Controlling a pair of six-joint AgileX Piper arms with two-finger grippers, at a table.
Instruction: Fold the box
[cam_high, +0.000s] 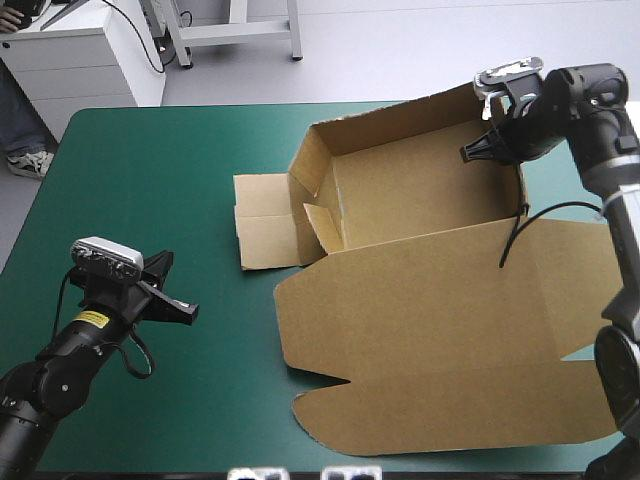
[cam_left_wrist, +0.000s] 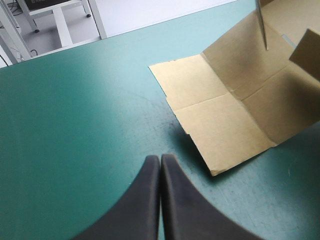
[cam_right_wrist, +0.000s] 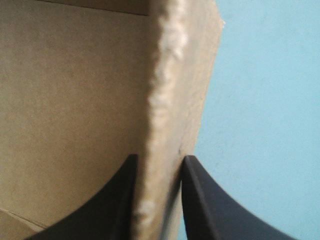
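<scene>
Right claw (cam_high: 478, 150) pinching the box (cam_high: 430, 200) near its 2 o'clock corner. In the right wrist view the black fingers (cam_right_wrist: 205, 200) sit on either side of a raised wall (cam_right_wrist: 165, 100), all but pressed together with the rough board edge between them. My reading is that the grip props this wall upright while the rest gets folded.

Left claw (cam_high: 188, 312) pressed together, holding nothing. It hangs over bare worktop (cam_high: 150, 180) at about 8 o'clock, tip aimed toward the box, probably waiting its turn on the unfinished side.

Box position: the half-formed tray sits at 1 to 2 o'clock on the worktop. Far and right walls are up; the left side is still folded out. The lid (cam_high: 450, 340) lies flat and spreads toward 5 o'clock.

- The side flap (cam_high: 265, 225) at the tray's 9 o'clock side sticks outward, its edge a little above the teal-green cover, creases showing, not yet raised or tucked.
- A small tab (cam_high: 322, 225) stands inside the tray's 8 o'clock corner, leaning inward.

Obstructions:
- Nothing lies between the left claw and the side flap, only open cover.
- The flap's outer edge stands a little off the worktop, so getting a finger under it looks possible.
- The inward tab may foul the flap when it is tucked.
- The right arm overhangs the 2 o'clock corner, well apart from the left claw.
</scene>
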